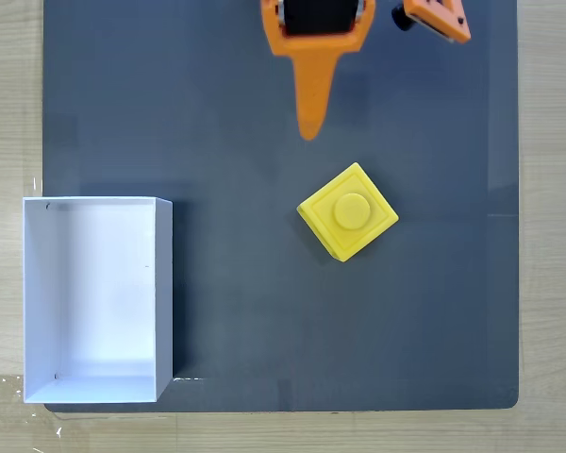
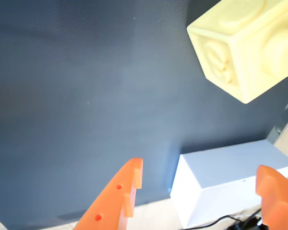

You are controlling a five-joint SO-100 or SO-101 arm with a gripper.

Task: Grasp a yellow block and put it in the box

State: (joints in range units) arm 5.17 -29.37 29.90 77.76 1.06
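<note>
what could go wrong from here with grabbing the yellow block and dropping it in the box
1. The yellow block sits turned diamond-wise to the open gripper, so the fingers may close on its corners and twist or push it away rather than clamp flat faces.
2. The box looks thin-walled and light and hangs over the edge of the dark mat; a low carry could clip its wall and shove it.
3. In the wrist view the block lies off to one side, so coming straight down would probably miss it.

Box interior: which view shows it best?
The fixed view. It looks straight down into the box, showing all four walls and a bare white floor. The wrist view catches the box from outside, between the open gripper's fingers, so the interior is hidden.
</note>
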